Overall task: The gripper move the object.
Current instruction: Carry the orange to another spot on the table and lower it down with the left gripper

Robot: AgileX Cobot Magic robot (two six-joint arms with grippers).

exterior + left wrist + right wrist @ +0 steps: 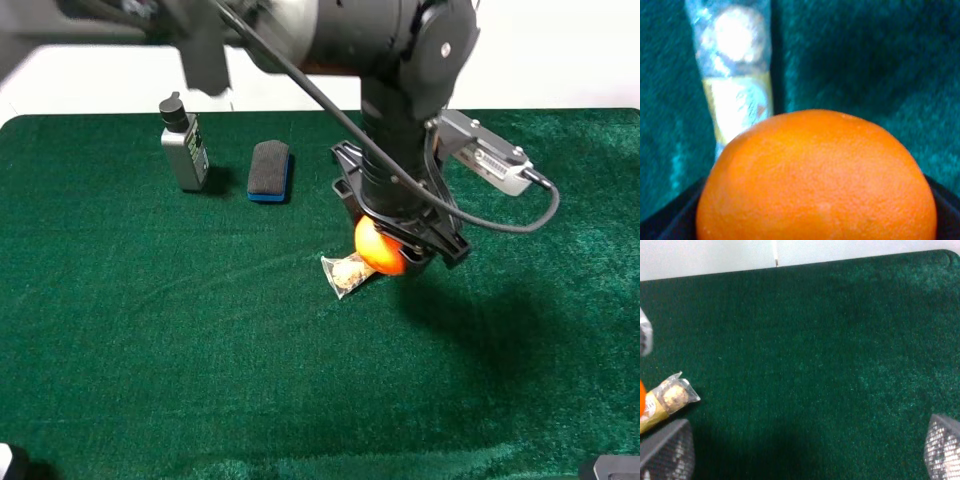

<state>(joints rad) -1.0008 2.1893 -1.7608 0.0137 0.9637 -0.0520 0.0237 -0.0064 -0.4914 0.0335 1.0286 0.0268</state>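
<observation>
The round orange fruit point(378, 250) sits between the fingers of my left gripper point(400, 248), a black claw on a thick grey arm reaching in from the back. The gripper is shut on it near the middle of the green cloth. In the left wrist view the orange point(815, 180) fills the lower frame, with a black finger point(670, 222) beside it. A clear packet of beige balls point(347, 273) lies right next to the orange and also shows in the left wrist view point(735, 85). My right gripper point(805, 455) is open and empty, its fingers point(667, 450) wide apart over bare cloth.
A grey bottle with a black cap point(185, 145) and a black-and-blue eraser point(269, 170) stand at the back left. The green cloth point(150, 330) covers the table, with white surface beyond its far edge. The packet point(667, 397) shows at the edge of the right wrist view.
</observation>
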